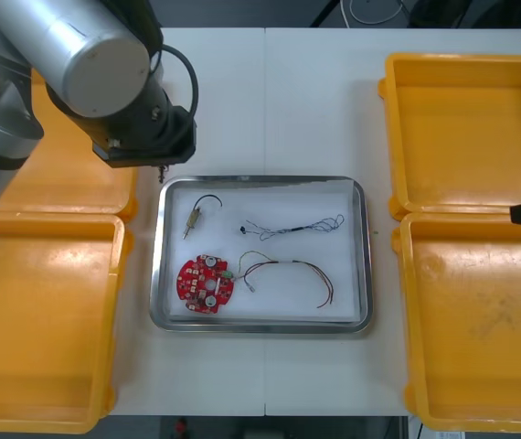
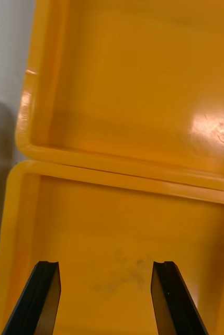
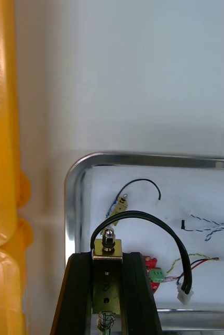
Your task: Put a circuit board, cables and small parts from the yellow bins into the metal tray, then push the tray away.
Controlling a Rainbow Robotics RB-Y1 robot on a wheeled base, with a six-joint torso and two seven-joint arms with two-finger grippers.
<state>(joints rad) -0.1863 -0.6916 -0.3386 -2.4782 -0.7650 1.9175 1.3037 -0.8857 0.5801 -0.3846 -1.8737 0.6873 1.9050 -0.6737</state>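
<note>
My left hand (image 3: 108, 256) grips a metal part (image 3: 108, 241) by the tray (image 3: 71, 180); my right hand (image 2: 105, 269) hangs released over a bin (image 2: 122, 220).

The metal tray (image 1: 260, 180) (white inside) holds a round red circuit board (image 1: 206, 283), a red and yellow cable (image 1: 288, 273) beside it, a blue and white cable (image 1: 297, 225) and a small metal part (image 1: 193, 219). The left gripper (image 3: 108, 256) clamps a second metal part (image 3: 108, 277).

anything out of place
Nothing stands out: circuit board, cables and a small metal part lie inside the metal tray; left claw grips another part by its far left corner; right claw open over a bin.
</note>
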